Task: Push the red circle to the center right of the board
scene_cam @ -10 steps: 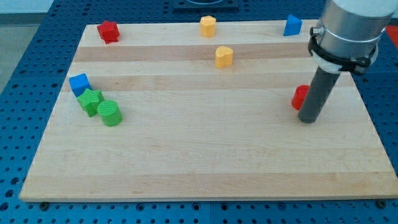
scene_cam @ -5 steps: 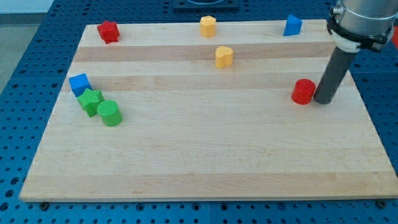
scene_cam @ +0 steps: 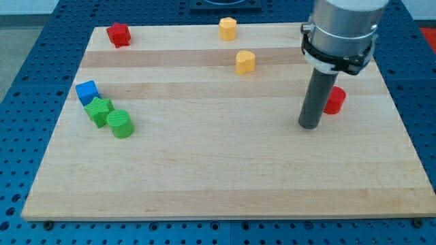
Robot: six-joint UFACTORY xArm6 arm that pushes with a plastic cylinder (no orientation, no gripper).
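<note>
The red circle (scene_cam: 334,101) sits on the right side of the wooden worktop (scene_cam: 225,177), about mid-height, partly hidden behind the rod. My tip (scene_cam: 309,126) is planted just to the view's left of it and a bit lower, close but I can't tell if it's touching. No claw on this arm, just the rod, so nothing is gripped. Around it: a yellow block (scene_cam: 245,62) up and to the left, another yellow block (scene_cam: 227,28) at the top edge, a red star-ish block (scene_cam: 118,34) top left, and a blue cube (scene_cam: 86,91), green star-ish block (scene_cam: 99,111) and green cylinder (scene_cam: 120,124) bunched far left.
</note>
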